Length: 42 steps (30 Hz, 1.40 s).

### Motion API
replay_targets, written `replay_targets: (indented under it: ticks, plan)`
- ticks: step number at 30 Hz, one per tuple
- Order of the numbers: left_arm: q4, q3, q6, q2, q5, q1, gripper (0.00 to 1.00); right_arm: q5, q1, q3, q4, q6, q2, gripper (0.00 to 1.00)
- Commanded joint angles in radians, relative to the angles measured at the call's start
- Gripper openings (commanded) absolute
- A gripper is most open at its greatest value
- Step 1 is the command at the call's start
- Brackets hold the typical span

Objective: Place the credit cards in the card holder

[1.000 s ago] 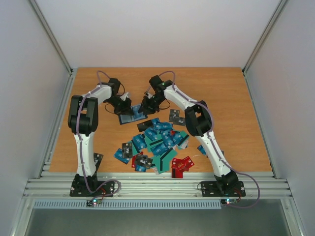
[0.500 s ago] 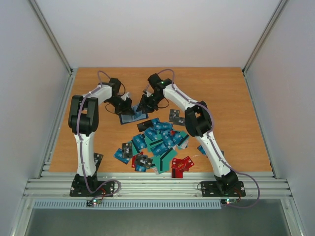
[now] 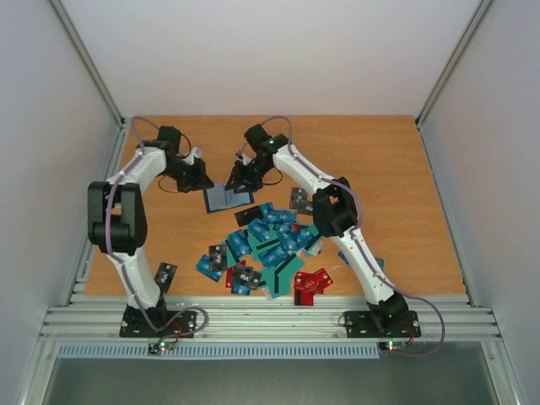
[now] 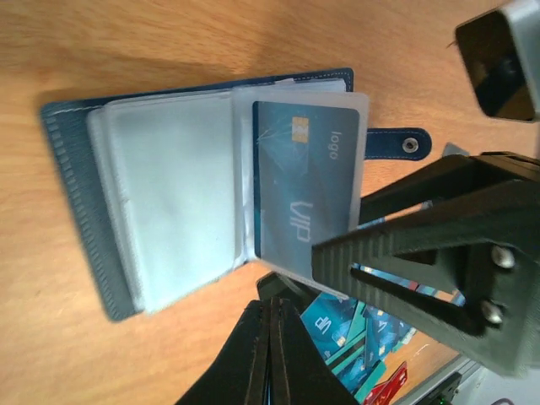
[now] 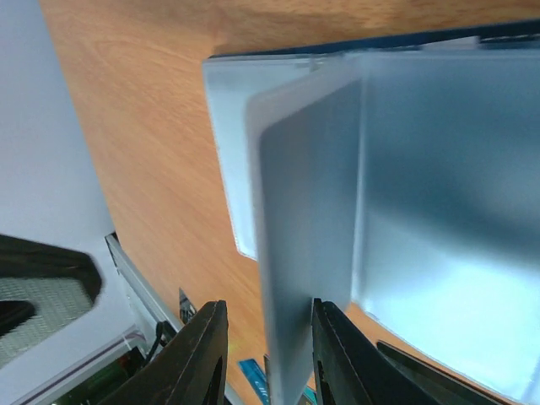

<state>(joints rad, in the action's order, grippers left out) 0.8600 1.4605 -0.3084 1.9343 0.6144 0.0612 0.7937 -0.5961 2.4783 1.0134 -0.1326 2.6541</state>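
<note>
Toward the tabletop's (image 3: pixel 405 169) far edge, the right claw (image 5: pixel 268 314) is partly open around a clear sleeve (image 5: pixel 308 194) of the open card holder (image 3: pixel 226 199); the left claw (image 4: pixel 272 310) is closed, empty.

The left arm (image 3: pixel 126 219) rises from its base at the near edge, bends at the elbow and reaches far and inward, its hand (image 3: pixel 196 175) tipped down over the counter with both fingers (image 4: pixel 253 354) pressed together. The right arm (image 3: pixel 337 211) mirrors it, its forearm stretched toward the middle. The right hand (image 3: pixel 239 180) points down close beside the left, its 2 fingers (image 5: pixel 207 354) partly apart; a clear sleeve of the card holder is loose between them.
</note>
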Motion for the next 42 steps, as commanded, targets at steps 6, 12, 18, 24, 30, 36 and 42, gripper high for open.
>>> replay_targets:
  ticks: [6,12,18,24,30,36,42]
  plan:
    - [-0.027,-0.189,0.003,-0.228,-0.036,-0.064,0.03,0.028,-0.068,0.079,-0.054,-0.075,0.068,0.30]
    - [-0.027,-0.297,0.027,-0.334,-0.049,-0.091,0.03,0.045,-0.094,0.101,-0.069,-0.096,0.082,0.31]
    - [-0.024,-0.350,0.034,-0.443,-0.107,-0.090,0.07,0.026,-0.097,0.119,-0.039,-0.041,-0.001,0.33]
    - [0.013,-0.360,0.027,-0.574,-0.172,-0.090,0.21,-0.089,-0.100,0.015,0.069,0.093,-0.198,0.33]
    - [-0.003,-0.460,-0.103,-0.717,-0.154,0.088,0.21,-0.222,-0.096,-0.594,-0.143,0.056,-0.688,0.37]
    - [0.004,-0.519,-0.231,-0.815,-0.160,0.324,0.21,-0.307,-0.095,-1.127,-0.214,-0.057,-1.090,0.40]
    - [-0.051,-0.538,-0.343,-0.811,-0.174,0.553,0.20,-0.340,-0.083,-1.471,-0.194,-0.180,-1.373,0.41]
